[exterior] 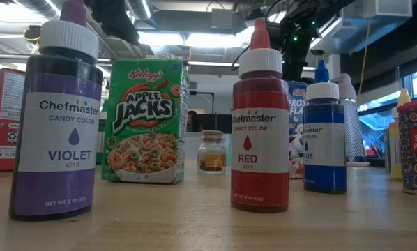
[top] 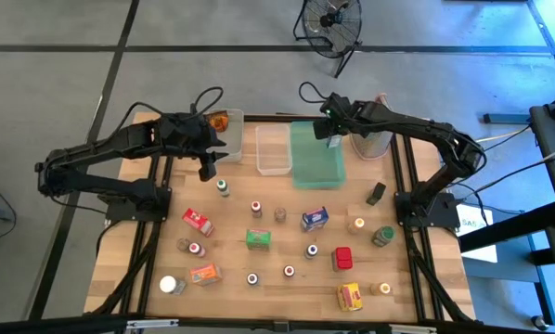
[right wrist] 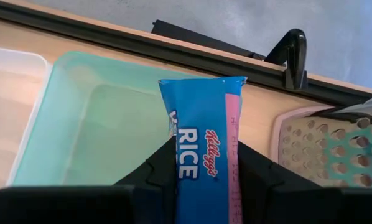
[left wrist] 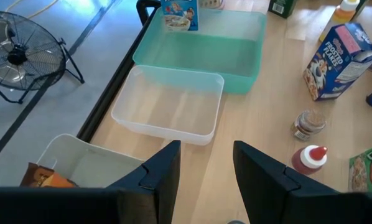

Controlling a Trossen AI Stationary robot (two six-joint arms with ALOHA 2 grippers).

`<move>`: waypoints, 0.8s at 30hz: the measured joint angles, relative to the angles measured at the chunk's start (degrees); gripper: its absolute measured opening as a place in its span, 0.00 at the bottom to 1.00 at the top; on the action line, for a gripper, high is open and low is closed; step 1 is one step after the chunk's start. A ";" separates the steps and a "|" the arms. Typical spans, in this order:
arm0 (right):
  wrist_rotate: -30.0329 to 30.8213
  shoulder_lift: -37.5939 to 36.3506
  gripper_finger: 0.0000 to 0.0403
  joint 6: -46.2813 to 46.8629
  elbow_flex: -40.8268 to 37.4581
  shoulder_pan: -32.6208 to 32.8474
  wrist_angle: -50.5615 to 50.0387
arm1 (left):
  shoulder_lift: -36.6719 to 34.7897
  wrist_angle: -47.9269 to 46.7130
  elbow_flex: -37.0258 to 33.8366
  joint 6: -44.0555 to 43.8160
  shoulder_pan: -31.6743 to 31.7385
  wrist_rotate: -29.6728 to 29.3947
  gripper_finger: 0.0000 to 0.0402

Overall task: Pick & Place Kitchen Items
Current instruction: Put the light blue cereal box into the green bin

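Overhead, the right claw is clamped on a blue Rice Krispies box above the green tray.

Its two fingers press the box's sides, holding it upright over the tray's far edge, just beside the metal grater. The left claw hangs with its fingers apart and nothing between them, above the worktop near the clear bin and a second bin that holds an orange packet. Farther out on the worktop stand the other kitchen items: a Frosted Flakes box, an Apple Jacks box, a small jar, and violet, red and blue colour bottles.
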 joint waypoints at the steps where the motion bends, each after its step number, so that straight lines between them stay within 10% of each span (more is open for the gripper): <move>1: 0.00 0.00 0.28 0.10 -0.01 0.00 -0.02 | 0.02 0.00 0.00 -0.02 0.00 0.00 0.36; 24: -1.38 2.29 0.28 0.72 -1.38 0.00 1.92 | 0.02 -0.28 0.00 -0.16 0.00 0.16 0.36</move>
